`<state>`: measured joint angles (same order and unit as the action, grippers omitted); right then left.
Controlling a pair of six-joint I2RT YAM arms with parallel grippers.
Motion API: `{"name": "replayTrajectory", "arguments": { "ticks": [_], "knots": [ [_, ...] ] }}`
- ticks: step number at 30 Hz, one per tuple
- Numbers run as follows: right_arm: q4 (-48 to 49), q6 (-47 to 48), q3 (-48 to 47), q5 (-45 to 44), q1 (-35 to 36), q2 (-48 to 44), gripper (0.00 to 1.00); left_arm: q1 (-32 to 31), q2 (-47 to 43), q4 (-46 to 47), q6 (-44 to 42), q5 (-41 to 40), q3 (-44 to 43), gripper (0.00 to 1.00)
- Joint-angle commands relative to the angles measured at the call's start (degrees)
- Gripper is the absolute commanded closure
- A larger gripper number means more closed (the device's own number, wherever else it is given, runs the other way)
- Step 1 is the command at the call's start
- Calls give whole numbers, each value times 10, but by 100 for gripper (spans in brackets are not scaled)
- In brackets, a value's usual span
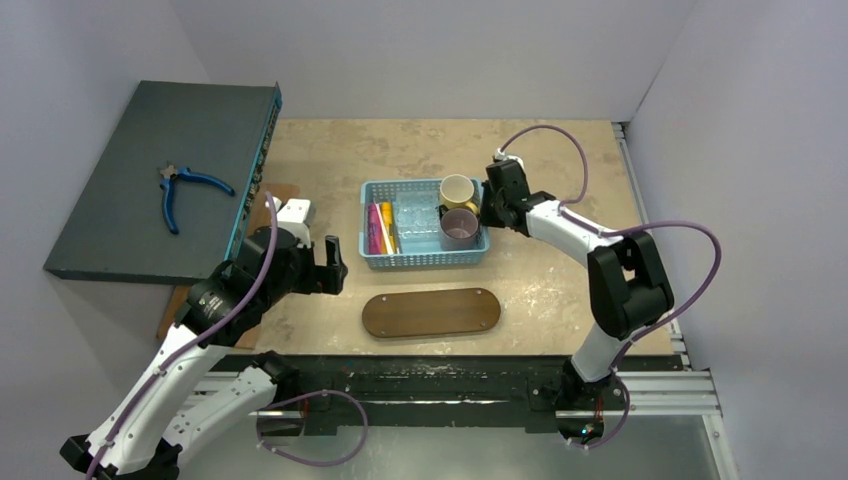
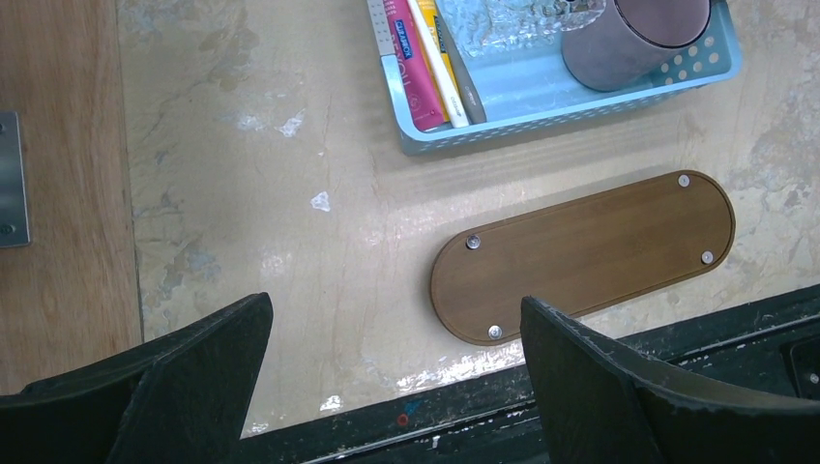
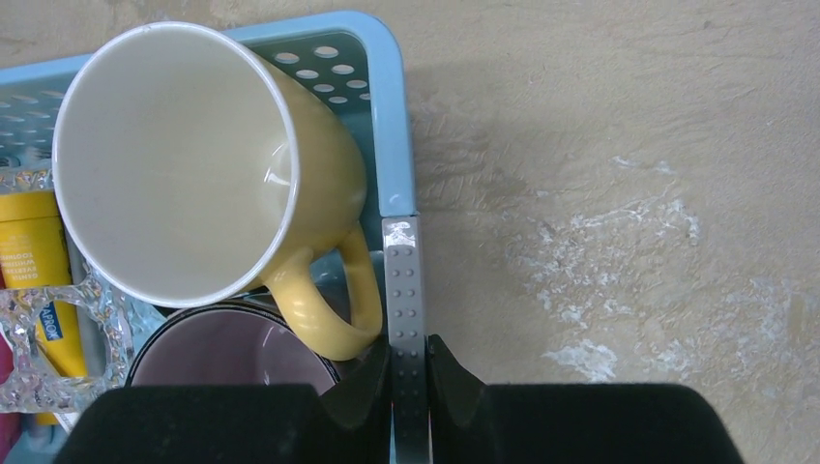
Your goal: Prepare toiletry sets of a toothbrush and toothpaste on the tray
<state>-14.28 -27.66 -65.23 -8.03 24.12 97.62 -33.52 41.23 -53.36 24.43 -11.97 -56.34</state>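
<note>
The right tool point(image 3: 408, 353) is pressed together on a grey dotted strip point(image 3: 404, 280) at the right-hand rim of the blue basket point(image 3: 392, 126), pinching it between both fingers. Inside the basket at that end, a yellow mug point(image 3: 319, 184) leans over a mauve mug point(image 3: 227, 353). At the basket's left end lie the pink tube point(image 2: 411, 68) and the yellow tube point(image 1: 387, 228). The slim pale toothbrush point(image 2: 443, 77) rests lengthwise alongside them near the left wall. A clear knobbly glass piece point(image 2: 512, 17) sits in the middle of the basket. The dark wooden tray point(image 2: 590, 251) lies flat on the tabletop point(image 2: 290, 193) just on the near side of the basket, not touching it, and small silver studs show on its face. The left tool point(image 2: 395, 302) hangs to the left of the basket and nearer the arms, its fingers spread wide with nothing between them.
</note>
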Motion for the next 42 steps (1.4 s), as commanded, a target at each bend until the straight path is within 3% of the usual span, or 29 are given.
{"name": "replayTrajectory", "arguments": {
  "ticks": [1,7,14,26,42],
  "knots": [
    [50,-32,-30,-20,2,-5,100,2,0,6,-4,-8,2,0],
    [25,-11,-29,-52,2,-39,70,1,2,6,-5,-6,3,0],
    [-29,37,-60,-75,2,-85,57,1,-2,6,-5,-6,3,0],
    [-117,176,-142,36,37,-119,50,2,-3,6,-8,-4,3,0],
    [-221,254,-254,66,125,3,50,1,-15,7,-10,-3,5,0]
  ]
}}
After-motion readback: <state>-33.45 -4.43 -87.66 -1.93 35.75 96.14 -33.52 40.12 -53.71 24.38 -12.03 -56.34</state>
